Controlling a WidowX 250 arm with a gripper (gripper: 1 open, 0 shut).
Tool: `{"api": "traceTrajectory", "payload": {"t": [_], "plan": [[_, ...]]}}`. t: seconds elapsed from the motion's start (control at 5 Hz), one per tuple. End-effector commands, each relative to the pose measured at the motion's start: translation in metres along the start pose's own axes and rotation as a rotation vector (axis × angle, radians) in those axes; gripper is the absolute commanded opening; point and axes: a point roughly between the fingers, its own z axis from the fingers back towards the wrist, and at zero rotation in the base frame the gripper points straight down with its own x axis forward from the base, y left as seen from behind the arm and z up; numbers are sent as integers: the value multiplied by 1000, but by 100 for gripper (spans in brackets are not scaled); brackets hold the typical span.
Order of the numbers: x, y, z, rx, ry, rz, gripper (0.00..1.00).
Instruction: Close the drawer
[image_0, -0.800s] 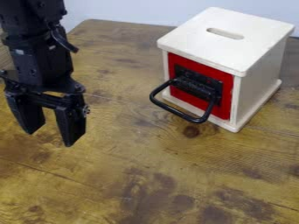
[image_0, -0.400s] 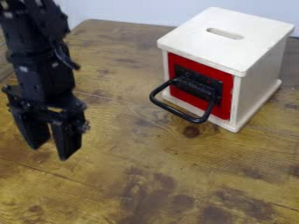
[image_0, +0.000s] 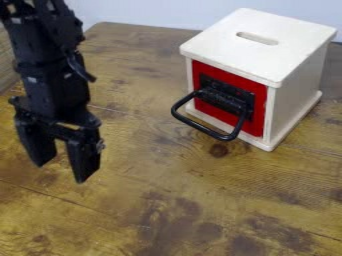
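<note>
And the black robot gripper is swinging out over the left side of the picture, the arm sitting a touch lower and nearer the camera than in the opening view. The jaws are hanging parted, released, with nothing showing between them, and they are pointing down at the wooden table. Across at the upper right, the cream wooden cube is standing just where it was, and the red drawer front is facing out towards the open wood, its black wire loop handle jutting forward. No contact is happening; gripper and handle are remaining well apart. So what is changing is the arm alone, and the drawer is gaining nothing from it so far. How far it is standing open, I can't tell from here. The task is looking barely begun: the arm is needing to line up before the handle and push straight in, as a skewed shove could be turning the cube.
</note>
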Motion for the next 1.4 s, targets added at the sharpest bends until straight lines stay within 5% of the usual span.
{"api": "traceTrajectory", "payload": {"t": [0.0, 0.4, 0.8, 1.2], "plan": [[13, 1, 24, 3, -68, -4, 100], [5, 13, 13, 3, -84, 67, 100], [2, 13, 20, 7, -116, 131, 100], [7, 8, 26, 46, -134, 145, 100]]}}
